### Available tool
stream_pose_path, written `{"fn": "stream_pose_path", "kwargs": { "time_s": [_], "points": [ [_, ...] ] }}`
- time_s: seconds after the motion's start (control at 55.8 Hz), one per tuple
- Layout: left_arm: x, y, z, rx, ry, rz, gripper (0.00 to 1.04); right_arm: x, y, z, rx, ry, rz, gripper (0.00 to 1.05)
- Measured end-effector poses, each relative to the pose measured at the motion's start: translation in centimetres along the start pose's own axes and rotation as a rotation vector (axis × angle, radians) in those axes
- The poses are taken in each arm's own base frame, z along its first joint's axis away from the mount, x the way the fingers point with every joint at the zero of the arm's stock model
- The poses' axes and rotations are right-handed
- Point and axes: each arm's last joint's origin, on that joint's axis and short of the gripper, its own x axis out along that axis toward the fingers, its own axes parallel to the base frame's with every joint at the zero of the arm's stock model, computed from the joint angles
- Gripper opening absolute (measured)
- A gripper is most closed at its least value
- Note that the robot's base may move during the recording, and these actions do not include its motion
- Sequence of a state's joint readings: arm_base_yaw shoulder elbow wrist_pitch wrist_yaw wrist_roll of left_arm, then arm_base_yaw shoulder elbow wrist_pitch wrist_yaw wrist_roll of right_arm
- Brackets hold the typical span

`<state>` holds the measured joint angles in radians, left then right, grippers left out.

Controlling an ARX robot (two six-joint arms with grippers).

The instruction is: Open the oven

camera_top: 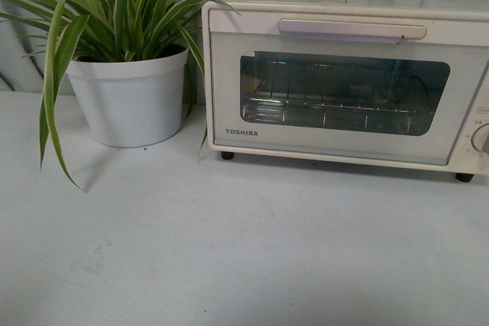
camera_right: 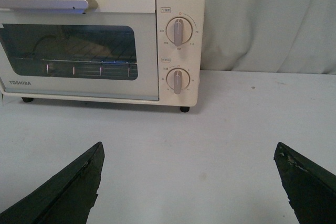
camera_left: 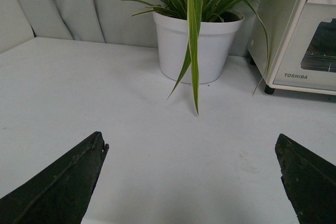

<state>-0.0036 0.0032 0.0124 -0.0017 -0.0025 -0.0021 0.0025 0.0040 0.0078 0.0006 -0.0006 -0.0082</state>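
Left claw (camera_left: pixel 191 148) and right claw (camera_right: pixel 189 150) gape wide, empty, well apart from the cream-white boxy toaster oven (camera_top: pixel 344 89) at front view's upper right.

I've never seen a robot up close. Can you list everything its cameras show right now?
Table: one, white, under everything.
Curtain: one, pale grey, behind the table.
Plant: one, green striped leaves, in a white pot, back left.
Oven: one, cream-white, shut, right of the plant.
Handle: one, pale bar, along the oven's upper front.
Knobs: two, cream, stacked at the oven's right end.
Rack: one, metal wire, inside the oven.
Left gripper: one, black, open, empty, facing the plant.
Right gripper: one, black, open, empty, facing the oven.
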Motion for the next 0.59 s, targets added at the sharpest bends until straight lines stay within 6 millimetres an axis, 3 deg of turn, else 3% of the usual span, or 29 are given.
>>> {"fn": "stream_pose_path", "kwargs": {
  "time_s": [0.52,0.592],
  "points": [
    [0.01,0.00,-0.01,-0.004,0.003,0.004,0.98,0.00,0.00,0.00,0.000,0.000,0.000,0.95],
    [0.13,-0.06,-0.37,-0.079,0.096,0.103,0.98,0.00,0.00,0.00,0.000,0.000,0.000,0.95]
  ]
}}
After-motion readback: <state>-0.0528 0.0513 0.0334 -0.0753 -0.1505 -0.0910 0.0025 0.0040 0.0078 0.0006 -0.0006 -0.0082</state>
